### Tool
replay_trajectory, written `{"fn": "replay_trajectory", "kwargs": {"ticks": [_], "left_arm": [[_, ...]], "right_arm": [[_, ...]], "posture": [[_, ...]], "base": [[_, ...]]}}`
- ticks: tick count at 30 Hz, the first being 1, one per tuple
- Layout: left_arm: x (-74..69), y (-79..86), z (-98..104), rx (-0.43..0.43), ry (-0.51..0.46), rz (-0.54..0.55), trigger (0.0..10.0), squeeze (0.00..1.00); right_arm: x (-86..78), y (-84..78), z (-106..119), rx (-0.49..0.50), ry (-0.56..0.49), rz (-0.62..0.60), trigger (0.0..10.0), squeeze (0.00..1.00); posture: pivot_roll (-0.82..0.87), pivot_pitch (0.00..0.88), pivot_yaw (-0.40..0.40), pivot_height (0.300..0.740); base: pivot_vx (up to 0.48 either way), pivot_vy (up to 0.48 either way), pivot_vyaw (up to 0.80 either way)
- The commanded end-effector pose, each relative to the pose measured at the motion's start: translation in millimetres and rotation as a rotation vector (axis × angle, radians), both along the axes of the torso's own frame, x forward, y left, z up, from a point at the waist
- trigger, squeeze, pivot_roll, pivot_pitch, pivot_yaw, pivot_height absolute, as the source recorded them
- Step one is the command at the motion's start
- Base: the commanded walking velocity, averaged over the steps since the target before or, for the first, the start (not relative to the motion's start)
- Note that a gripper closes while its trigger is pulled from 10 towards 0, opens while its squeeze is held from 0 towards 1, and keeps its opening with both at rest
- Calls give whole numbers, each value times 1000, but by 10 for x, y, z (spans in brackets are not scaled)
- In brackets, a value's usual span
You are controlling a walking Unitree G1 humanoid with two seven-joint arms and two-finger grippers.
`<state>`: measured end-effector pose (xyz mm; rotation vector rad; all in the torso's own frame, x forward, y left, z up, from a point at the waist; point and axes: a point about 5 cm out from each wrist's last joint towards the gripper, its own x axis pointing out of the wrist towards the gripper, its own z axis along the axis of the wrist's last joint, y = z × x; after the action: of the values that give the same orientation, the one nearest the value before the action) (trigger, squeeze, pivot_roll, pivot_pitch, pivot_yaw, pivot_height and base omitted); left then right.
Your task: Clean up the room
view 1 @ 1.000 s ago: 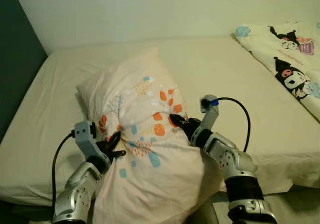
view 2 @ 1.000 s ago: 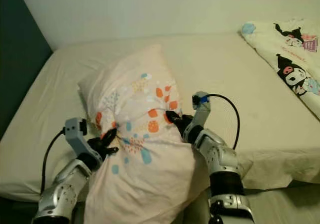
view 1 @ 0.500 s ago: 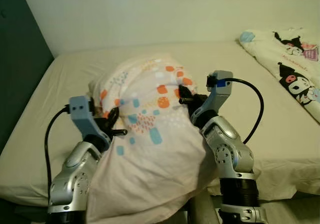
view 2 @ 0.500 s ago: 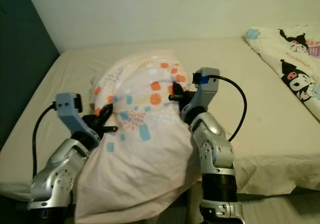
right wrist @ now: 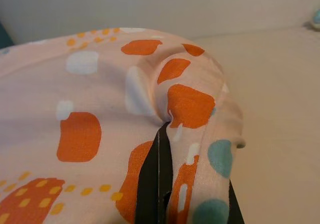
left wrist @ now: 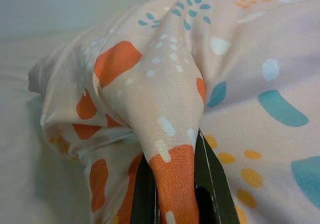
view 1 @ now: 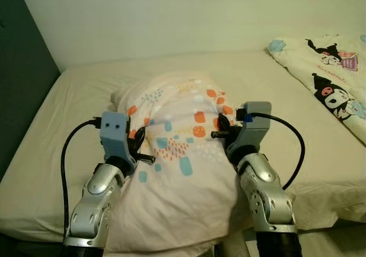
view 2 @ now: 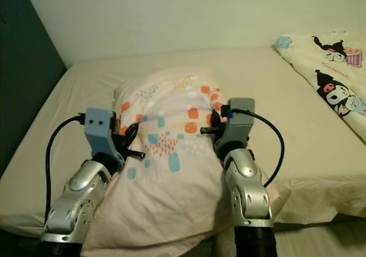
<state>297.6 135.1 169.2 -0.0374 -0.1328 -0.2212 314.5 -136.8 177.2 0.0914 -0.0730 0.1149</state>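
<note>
A: While both arms reach forward over the near edge of the bed (view 1: 51,171), what does the pillow (view 1: 177,177) look like?

B: It is pale peach, printed with orange blobs, teal dashes, white flecks and small yellow dots. It lies on the cream sheet toward the robot's left half of the mattress, its near end drooping over the front edge between the two silver arms.

A: And the grippers?

B: The left gripper (view 1: 139,148) is clamped on a bunched fold at the pillow's left side; in the left wrist view that fold, orange at its tip, sits squeezed between the black fingers (left wrist: 212,184). The right gripper (view 1: 222,128) pinches a ridge of cloth on the pillow's right side, and the right wrist view shows the fabric gathered against a finger (right wrist: 152,184).

A: What differs from half a second ago?

B: The pillow is raised higher between the arms; earlier it lay lower and farther onto the mattress. Both grippers have kept their hold.

A: Anything else on the bed?

B: A cartoon-print blanket (view 1: 326,79) lies at the far right, well apart from the pillow.
</note>
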Motion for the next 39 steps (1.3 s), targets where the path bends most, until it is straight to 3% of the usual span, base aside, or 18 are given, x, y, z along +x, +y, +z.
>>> {"fn": "replay_trajectory", "kwargs": {"ticks": [1, 9, 23, 25, 30, 39], "left_arm": [[-8, 44, 43, 37, -46, 18, 10000, 0], [3, 27, 79, -18, -67, 34, 10000, 0], [-7, 65, 53, -32, -55, 54, 10000, 0], [-13, 115, 23, -116, -26, 86, 10000, 0], [-14, 193, -8, -171, -9, 129, 10000, 0], [-50, 255, -32, -160, -10, 163, 10000, 0]], "right_arm": [[-47, -74, 112, -26, -74, -60, 10000, 0], [-87, -73, 70, -32, -65, -78, 10000, 0], [-76, -65, 63, -29, -54, -64, 10000, 0], [-72, -51, 56, -28, -48, -59, 10000, 0], [-72, -41, 41, -26, -41, -56, 10000, 0], [-55, 11, 36, -31, -36, -28, 10000, 0]], "posture": [[-136, 37, 37, 584], [-140, 37, 39, 614], [-136, 39, 29, 649], [-136, 39, 29, 659], [-133, 42, 22, 674], [-120, 44, 5, 709]], "base": [[0, 0, 0], [0, 0, 0], [0, 0, 0], [0, 0, 0], [0, 0, 0], [0, 0, 0]]}}
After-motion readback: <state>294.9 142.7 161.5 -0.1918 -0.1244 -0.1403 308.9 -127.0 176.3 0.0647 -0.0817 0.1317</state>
